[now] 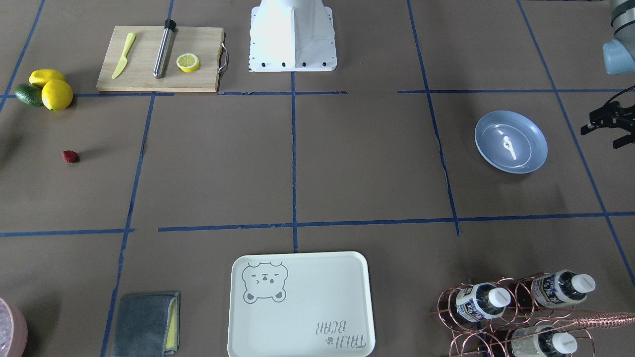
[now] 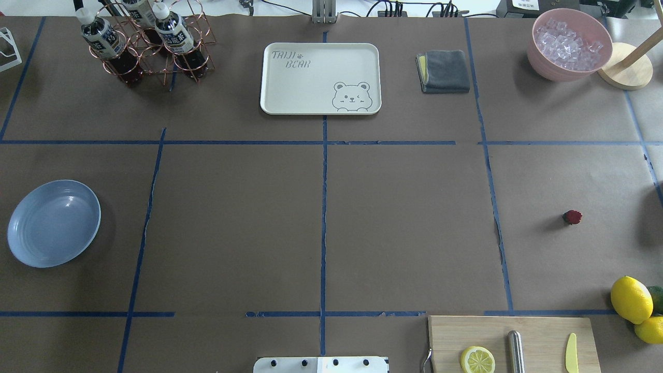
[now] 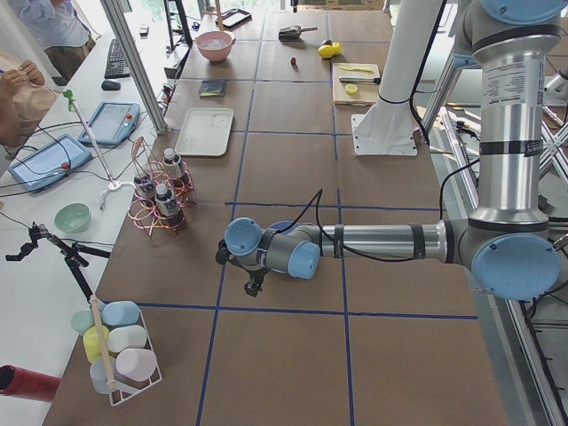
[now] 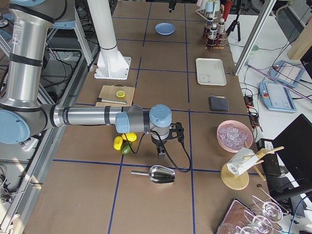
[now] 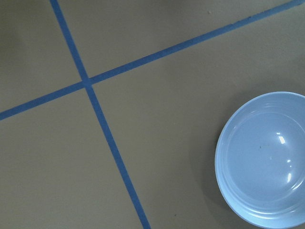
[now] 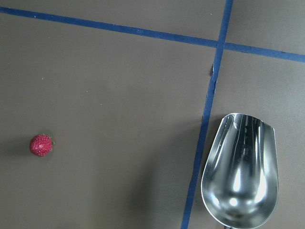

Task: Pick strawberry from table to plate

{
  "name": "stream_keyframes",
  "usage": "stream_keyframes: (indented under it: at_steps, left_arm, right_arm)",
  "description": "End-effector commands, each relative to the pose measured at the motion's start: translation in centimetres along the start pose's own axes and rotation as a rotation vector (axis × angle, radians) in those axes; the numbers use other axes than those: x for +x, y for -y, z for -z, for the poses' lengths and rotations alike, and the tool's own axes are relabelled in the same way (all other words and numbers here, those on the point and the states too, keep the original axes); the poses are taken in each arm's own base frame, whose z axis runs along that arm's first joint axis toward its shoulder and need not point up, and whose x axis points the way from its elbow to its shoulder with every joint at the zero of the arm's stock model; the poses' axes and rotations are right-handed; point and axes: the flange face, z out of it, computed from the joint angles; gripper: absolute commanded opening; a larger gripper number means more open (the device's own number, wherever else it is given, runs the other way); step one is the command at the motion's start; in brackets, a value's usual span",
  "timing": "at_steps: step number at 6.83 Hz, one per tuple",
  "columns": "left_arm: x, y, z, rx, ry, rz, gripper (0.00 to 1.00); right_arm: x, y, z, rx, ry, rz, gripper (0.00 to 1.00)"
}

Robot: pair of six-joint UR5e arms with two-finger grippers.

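Observation:
The strawberry (image 1: 70, 156) (image 2: 572, 217) lies alone on the brown table (image 2: 404, 223) on the robot's right side, and shows at the left of the right wrist view (image 6: 41, 145). The light-blue plate (image 1: 511, 142) (image 2: 54, 223) (image 5: 264, 160) sits empty at the far left. My left gripper (image 1: 601, 139) (image 3: 255, 284) hangs beside the plate, fingers apart and holding nothing. My right gripper (image 4: 161, 146) hovers above the table near the lemons. It is open.
A cutting board (image 1: 203, 44) holds a lemon half, a yellow knife and a metal cylinder. Two lemons (image 1: 55, 94) and an avocado lie closer to me than the strawberry. A metal scoop (image 6: 240, 169) lies nearby. A cream tray (image 1: 307, 297), grey cloth (image 2: 444, 71), bottle rack (image 2: 150, 41) and ice bowl (image 2: 570, 46) line the far edge.

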Motion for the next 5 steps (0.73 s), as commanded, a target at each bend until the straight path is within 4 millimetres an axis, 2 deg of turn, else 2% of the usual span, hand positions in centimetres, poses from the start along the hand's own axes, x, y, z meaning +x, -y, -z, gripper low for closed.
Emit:
stream_keyframes:
  at_steps: [1,3,5]
  left_arm:
    - [2.4,0.7,-5.1,0.015,0.104,-0.044,0.98]
    - [2.8,0.0,-8.0,0.012,0.089,-0.120,1.00]
    - [3.4,-0.1,-8.6,0.001,0.081,-0.130,0.98]
  right_arm:
    - [-0.1,0.0,0.0,-0.001,0.002,-0.007,1.00]
    - [0.0,-0.1,0.0,-0.002,0.005,-0.014,1.00]
    - [-0.1,-0.1,0.0,-0.001,0.011,-0.014,1.00]
